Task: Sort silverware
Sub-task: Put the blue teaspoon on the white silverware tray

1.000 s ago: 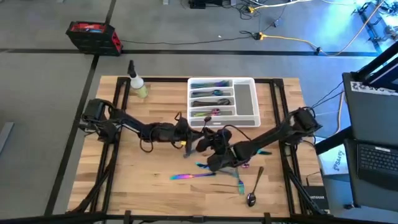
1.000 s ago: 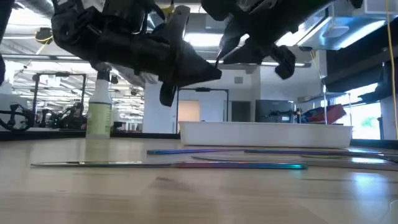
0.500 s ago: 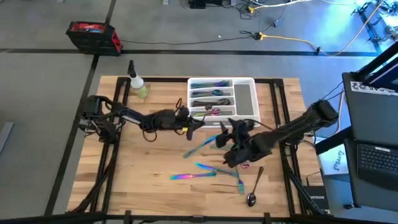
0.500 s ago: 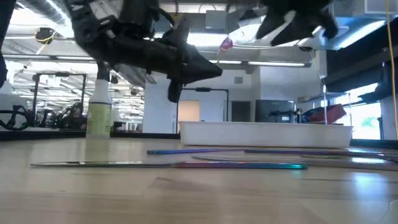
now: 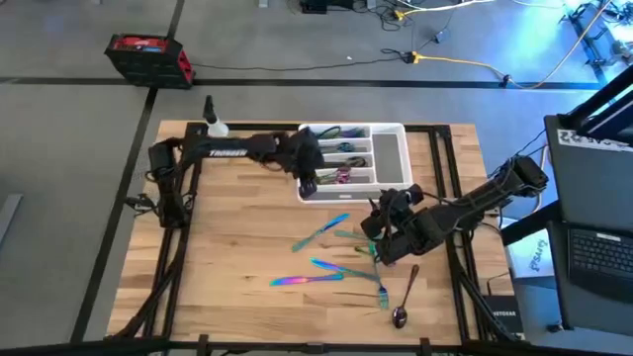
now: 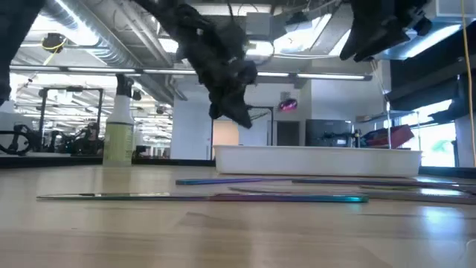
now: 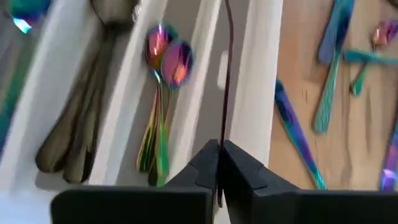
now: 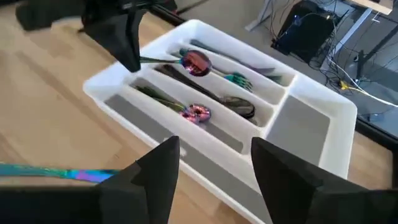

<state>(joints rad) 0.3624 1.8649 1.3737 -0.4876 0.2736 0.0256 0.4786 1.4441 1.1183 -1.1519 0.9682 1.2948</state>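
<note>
Since a second earlier the left claw [image 5: 310, 184] had swung from mid-worktop to above the white tray [image 5: 394, 158] at 12 o'clock, pinching a pink-bowled spoon [image 8: 194, 62] over its compartments, while the right claw [image 5: 375, 229] had backed off, fingers spread, above the loose silverware [image 5: 321, 233].

White compartmented tray [image 5: 391, 158] at table's [image 5: 237, 257] far middle. Spray bottle [image 5: 214, 123] upright near far left corner, apart from tray.

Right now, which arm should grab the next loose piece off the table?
Right. The right gripper hangs open beside the loose silverware on the table, while the left gripper is over the tray, shut on a spoon.
</note>
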